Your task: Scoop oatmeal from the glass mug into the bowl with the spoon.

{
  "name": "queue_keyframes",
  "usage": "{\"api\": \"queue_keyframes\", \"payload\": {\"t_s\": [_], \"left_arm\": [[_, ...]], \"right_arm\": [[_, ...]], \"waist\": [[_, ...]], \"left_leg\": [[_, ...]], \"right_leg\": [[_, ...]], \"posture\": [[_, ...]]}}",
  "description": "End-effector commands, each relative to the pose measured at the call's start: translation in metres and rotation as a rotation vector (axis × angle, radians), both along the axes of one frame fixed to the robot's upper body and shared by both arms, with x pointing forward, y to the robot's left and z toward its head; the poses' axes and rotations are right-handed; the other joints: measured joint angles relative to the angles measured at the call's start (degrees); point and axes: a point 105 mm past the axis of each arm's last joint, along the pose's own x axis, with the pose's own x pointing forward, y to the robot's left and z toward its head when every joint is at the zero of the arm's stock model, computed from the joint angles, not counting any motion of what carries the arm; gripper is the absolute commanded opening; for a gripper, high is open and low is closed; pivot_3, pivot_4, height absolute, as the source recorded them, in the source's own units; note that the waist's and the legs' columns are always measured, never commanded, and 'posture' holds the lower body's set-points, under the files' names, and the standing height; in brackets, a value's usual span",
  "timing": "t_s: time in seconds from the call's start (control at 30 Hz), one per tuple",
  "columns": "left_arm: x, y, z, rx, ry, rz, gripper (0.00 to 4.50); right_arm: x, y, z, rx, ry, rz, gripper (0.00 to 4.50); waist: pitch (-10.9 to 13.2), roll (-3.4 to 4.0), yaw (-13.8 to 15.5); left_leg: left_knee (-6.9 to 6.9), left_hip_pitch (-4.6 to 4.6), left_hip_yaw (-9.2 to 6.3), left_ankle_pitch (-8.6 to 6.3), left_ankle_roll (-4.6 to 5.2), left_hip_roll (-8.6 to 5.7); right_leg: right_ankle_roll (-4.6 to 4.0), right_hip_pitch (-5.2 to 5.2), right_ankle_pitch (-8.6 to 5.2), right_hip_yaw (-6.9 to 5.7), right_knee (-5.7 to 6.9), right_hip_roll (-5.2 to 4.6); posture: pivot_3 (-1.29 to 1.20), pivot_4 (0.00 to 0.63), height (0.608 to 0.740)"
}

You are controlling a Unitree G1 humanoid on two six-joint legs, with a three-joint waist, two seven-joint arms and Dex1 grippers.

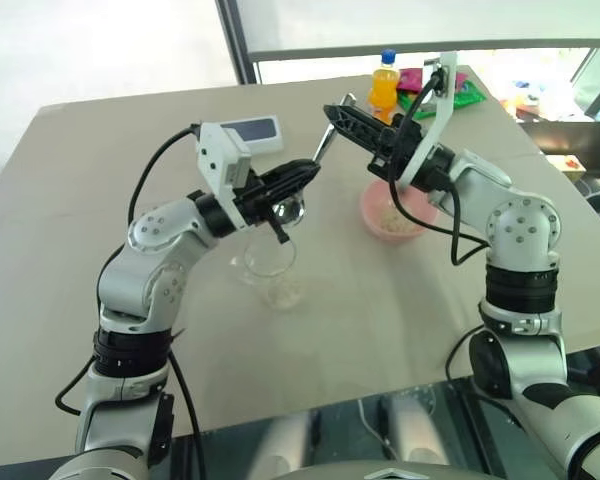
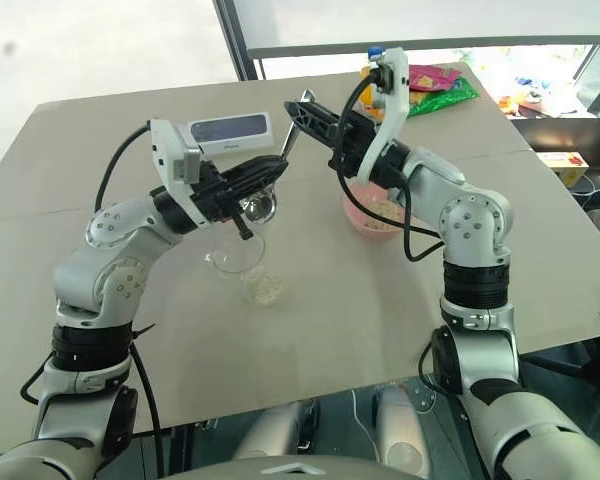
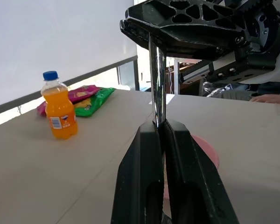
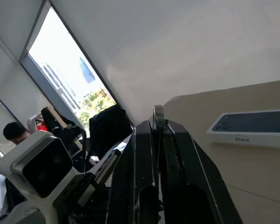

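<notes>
Gripping the spoon (image 1: 302, 185) at once, both tools hold it in the air, perhaps passing it between them. The left tool (image 1: 305, 175) is clenched near its oval end, above the glass mug (image 1: 270, 268), which stands on the counter (image 1: 90, 170) with some oatmeal (image 2: 264, 289) inside. The right tool (image 1: 332, 115) is clenched on the handle's upper part. Further right, the pink bowl (image 1: 396, 213) already holds flakes.
</notes>
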Motion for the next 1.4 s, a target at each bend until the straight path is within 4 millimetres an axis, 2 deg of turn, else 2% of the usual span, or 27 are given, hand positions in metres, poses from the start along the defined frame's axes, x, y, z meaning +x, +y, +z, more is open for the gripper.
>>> {"api": "queue_keyframes", "payload": {"t_s": [0.03, 0.17, 0.2, 0.27, 0.33, 0.7, 0.87, 0.97, 1.07, 1.23, 1.4], "left_arm": [[0.005, 0.030, 0.031, -0.044, -0.111, 0.127, 0.00], [0.006, 0.031, 0.032, -0.050, -0.114, 0.131, 0.00], [0.006, 0.030, 0.032, -0.050, -0.115, 0.132, 0.54], [0.006, 0.030, 0.033, -0.051, -0.117, 0.131, 1.03], [0.005, 0.028, 0.033, -0.052, -0.116, 0.125, 1.94], [0.004, 0.032, 0.032, -0.040, -0.124, 0.147, 1.94], [0.004, 0.041, 0.030, -0.041, -0.130, 0.201, 1.94], [0.001, 0.060, 0.027, -0.052, -0.140, 0.289, 1.94], [-0.009, 0.089, 0.014, -0.057, -0.114, 0.395, 1.94], [-0.041, 0.118, -0.017, -0.049, -0.019, 0.430, 1.94], [-0.069, 0.138, -0.046, -0.063, 0.090, 0.450, 1.94]], "right_arm": [[0.002, -0.023, 0.005, 0.009, -0.025, -0.078, 0.02], [0.002, -0.024, 0.005, 0.011, -0.024, -0.083, 0.02], [0.003, -0.024, 0.006, 0.012, -0.024, -0.084, 0.00], [0.003, -0.024, 0.007, 0.016, -0.025, -0.084, 0.00], [0.003, -0.023, 0.007, 0.019, -0.027, -0.085, 0.00], [0.008, -0.028, 0.013, 0.044, -0.027, -0.109, 0.00], [0.013, -0.035, 0.010, 0.036, -0.012, -0.141, 0.00], [0.017, -0.046, 0.009, 0.040, 0.000, -0.175, 0.00], [0.024, -0.063, 0.006, 0.030, 0.015, -0.235, 0.00], [0.031, -0.081, -0.001, 0.015, 0.043, -0.301, 0.00], [0.036, -0.086, -0.004, 0.013, 0.060, -0.320, 0.00]], "waist": [[0.00, 0.00, 0.01], [0.00, 0.00, 0.01], [0.00, 0.00, 0.01], [0.00, -0.01, 0.07], [0.01, 0.01, 0.06], [0.01, 0.01, 0.03], [0.01, 0.02, 0.02], [0.01, 0.02, 0.02], [0.02, 0.03, -0.05], [0.02, 0.04, 0.00], [0.03, 0.06, 0.20]], "left_leg": [[0.00, 0.00, 0.00, 0.00, 0.00, 0.00], [0.00, 0.00, 0.00, 0.00, 0.00, 0.00], [0.00, 0.00, 0.00, 0.00, 0.00, 0.00], [0.00, 0.00, 0.00, 0.00, 0.00, 0.00], [0.00, 0.00, 0.00, 0.00, 0.00, 0.00], [0.00, 0.00, 0.04, 0.00, 0.00, 0.00], [0.00, 0.00, 0.05, 0.00, 0.00, 0.00], [-0.02, 0.00, 0.07, 0.00, 0.00, 0.01], [-0.04, 0.00, 0.11, 0.00, 0.00, 0.02], [-0.10, 0.01, 0.22, -0.01, 0.01, 0.05], [-0.10, 0.02, 0.26, -0.02, 0.03, 0.08]], "right_leg": [[0.00, 0.00, 0.00, 0.00, 0.00, 0.00], [0.00, 0.00, 0.00, 0.00, 0.00, 0.00], [0.00, 0.00, 0.00, 0.00, 0.00, 0.00], [0.00, 0.00, 0.00, 0.00, 0.00, 0.00], [0.00, 0.00, 0.00, 0.00, 0.00, 0.00], [0.00, 0.00, 0.00, 0.03, -0.01, 0.00], [0.00, 0.00, 0.00, 0.04, -0.01, 0.00], [0.00, -0.03, 0.00, 0.08, -0.01, 0.00], [0.00, -0.04, 0.00, 0.13, -0.03, 0.00], [0.00, -0.11, 0.00, 0.25, -0.05, 0.02], [0.00, -0.09, 0.00, 0.29, -0.04, 0.01]], "posture": [[0.00, 0.150, 0.740], [0.00, 0.150, 0.740], [0.00, 0.150, 0.740], [0.00, 0.150, 0.740], [0.00, 0.150, 0.740], [0.00, 0.150, 0.740], [0.00, 0.150, 0.740], [0.00, 0.150, 0.740], [0.00, 0.150, 0.740], [0.00, 0.150, 0.740], [0.00, 0.150, 0.740]]}}
